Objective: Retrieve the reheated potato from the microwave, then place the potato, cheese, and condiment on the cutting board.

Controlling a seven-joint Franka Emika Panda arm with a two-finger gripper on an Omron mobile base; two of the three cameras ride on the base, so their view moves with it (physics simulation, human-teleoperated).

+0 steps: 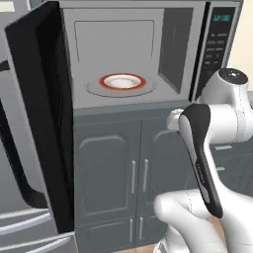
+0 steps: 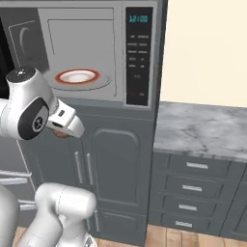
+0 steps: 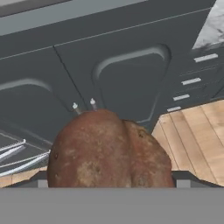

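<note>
Grey cabinets behind; gripper jaws spread wide, clamped around potato. Microwave door swung open, orange-rimmed plate inside.

The potato sits between the gripper fingers, out in front of the cabinet doors below the microwave. Above and behind the gripper, the microwave stands with its door swung out, a plate on the turntable inside. The counter and drawers lie off to the gripper's right.
</note>
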